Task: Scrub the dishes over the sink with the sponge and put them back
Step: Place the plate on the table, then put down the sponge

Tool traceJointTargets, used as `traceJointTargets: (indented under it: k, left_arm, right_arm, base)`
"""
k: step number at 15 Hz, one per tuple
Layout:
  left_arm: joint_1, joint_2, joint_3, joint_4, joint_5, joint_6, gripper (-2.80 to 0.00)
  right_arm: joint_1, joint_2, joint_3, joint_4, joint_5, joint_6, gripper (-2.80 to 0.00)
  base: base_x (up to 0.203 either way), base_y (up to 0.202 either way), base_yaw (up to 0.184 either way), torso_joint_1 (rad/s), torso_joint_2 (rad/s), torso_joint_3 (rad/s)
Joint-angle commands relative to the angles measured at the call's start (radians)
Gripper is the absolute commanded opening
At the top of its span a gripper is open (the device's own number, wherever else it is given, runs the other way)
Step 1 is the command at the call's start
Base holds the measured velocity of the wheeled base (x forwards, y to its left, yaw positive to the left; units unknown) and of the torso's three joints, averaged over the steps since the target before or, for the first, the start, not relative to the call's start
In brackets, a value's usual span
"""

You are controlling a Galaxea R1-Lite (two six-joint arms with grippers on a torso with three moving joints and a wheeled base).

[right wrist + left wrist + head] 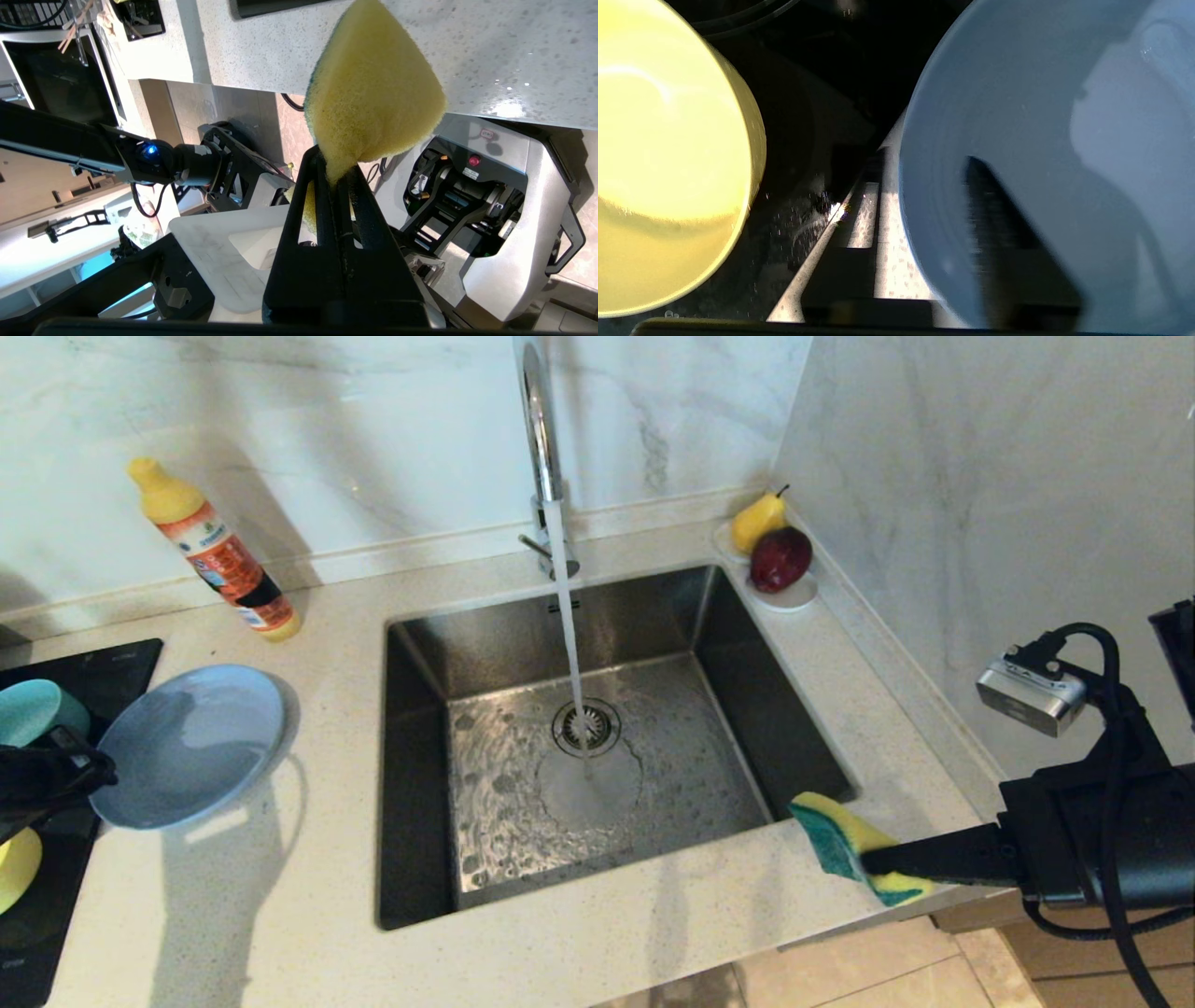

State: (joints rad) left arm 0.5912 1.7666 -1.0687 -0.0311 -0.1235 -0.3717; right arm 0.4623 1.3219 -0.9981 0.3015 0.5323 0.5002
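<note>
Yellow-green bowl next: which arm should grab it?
Probably left. The left gripper is by the yellow-green bowl and grey-blue plate; the right gripper is clamping the sponge.

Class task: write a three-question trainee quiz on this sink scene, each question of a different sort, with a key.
1. True or false: water is running from the tap into the sink.
2. What does the right gripper hold? A) sponge B) soap bottle C) pear
3. Fill in: the grey-blue plate lies on the counter to the ____ of the sink, by the left gripper.

Key: 1 true; 2 A; 3 left.
</note>
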Motion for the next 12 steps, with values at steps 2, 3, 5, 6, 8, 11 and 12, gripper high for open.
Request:
traceJointTargets:
  k: [2,3,5,6,8,11,12]
  left_arm:
    - [0.0,-0.004,-0.022,-0.002,-0.002,-0.008,0.0]
    - [0.001,-0.016,-0.033,0.007,-0.006,-0.016,0.0]
    - [0.0,-0.069,-0.039,0.019,-0.041,-0.04,0.0]
    - [-0.001,-0.095,-0.039,0.026,-0.071,-0.052,0.0]
    - [-0.004,-0.182,-0.026,0.057,-0.141,-0.074,0.0]
    - [-0.033,-0.302,-0.015,0.134,-0.3,-0.087,-2.8]
    - [-0.069,-0.325,-0.004,0.154,-0.314,-0.087,-2.8]
  right_arm:
    - [0.001,-0.011,0.017,-0.009,0.003,0.003,-2.8]
    - [0.001,-0.015,0.022,-0.018,0.005,0.004,-2.8]
    - [0.001,-0.02,0.025,-0.025,0.003,0.006,-2.8]
    - [0.001,-0.017,0.027,-0.026,0.001,0.005,-2.8]
    - [-0.001,-0.003,0.029,-0.026,-0.002,0.008,-2.8]
    - [0.001,0.003,0.023,-0.027,-0.002,0.01,-2.8]
    - [0.001,-0.001,0.022,-0.027,-0.002,0.011,-2.8]
  base:
    - [0.0,0.0,0.0,0.0,0.0,0.0]
    - [0.0,0.0,0.0,0.0,0.0,0.0]
    - [0.0,0.0,0.0,0.0,0.0,0.0]
    - [0.0,0.0,0.0,0.0,0.0,0.0]
    - [0.0,0.0,0.0,0.0,0.0,0.0]
    - [0.0,0.0,0.0,0.0,0.0,0.0]
    - [0.0,0.0,0.0,0.0,0.0,0.0]
